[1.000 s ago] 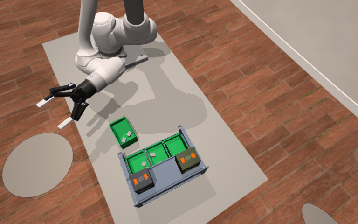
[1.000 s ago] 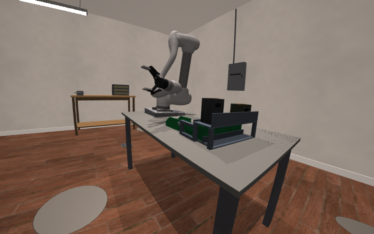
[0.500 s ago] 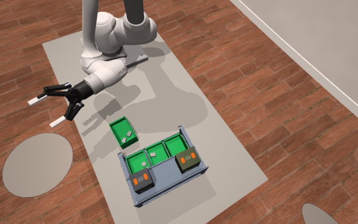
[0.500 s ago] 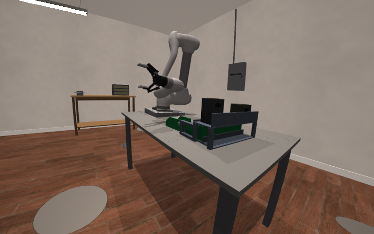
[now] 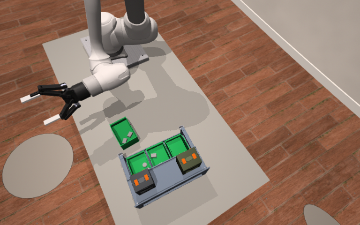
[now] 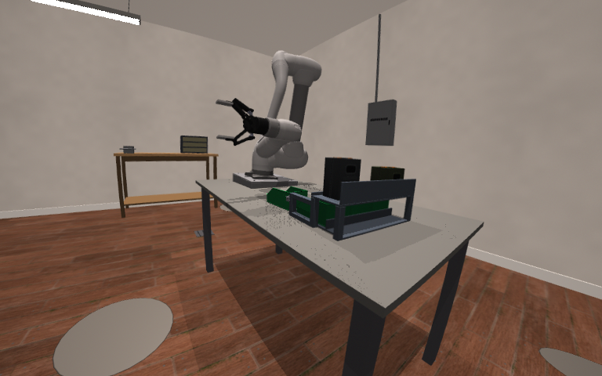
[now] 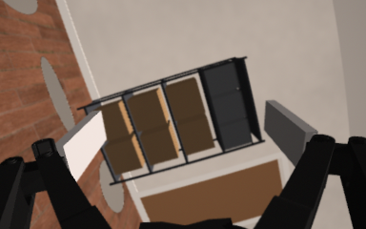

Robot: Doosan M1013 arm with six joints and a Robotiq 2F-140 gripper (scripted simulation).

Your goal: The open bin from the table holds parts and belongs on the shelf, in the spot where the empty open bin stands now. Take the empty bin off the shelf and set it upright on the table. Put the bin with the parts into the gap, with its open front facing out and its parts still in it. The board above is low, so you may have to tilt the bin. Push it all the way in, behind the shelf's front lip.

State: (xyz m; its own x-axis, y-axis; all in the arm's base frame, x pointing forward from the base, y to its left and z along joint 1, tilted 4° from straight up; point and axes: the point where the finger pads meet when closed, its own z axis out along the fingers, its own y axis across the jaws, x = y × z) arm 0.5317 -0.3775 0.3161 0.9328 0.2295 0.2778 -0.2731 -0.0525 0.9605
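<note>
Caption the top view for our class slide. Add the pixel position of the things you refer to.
Open black two-finger gripper [image 5: 42,109] [image 6: 219,119] [image 7: 183,120] held away from a blue-grey metal shelf [image 5: 168,173] [image 6: 377,191] holding three green bins.

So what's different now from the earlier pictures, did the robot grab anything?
The gripper swung away from the shelf, toward the top view's left edge. It didn't grab or let go of anything; its fingers are wide open. The green bins and the two boxes on the shelf stayed put.
</note>
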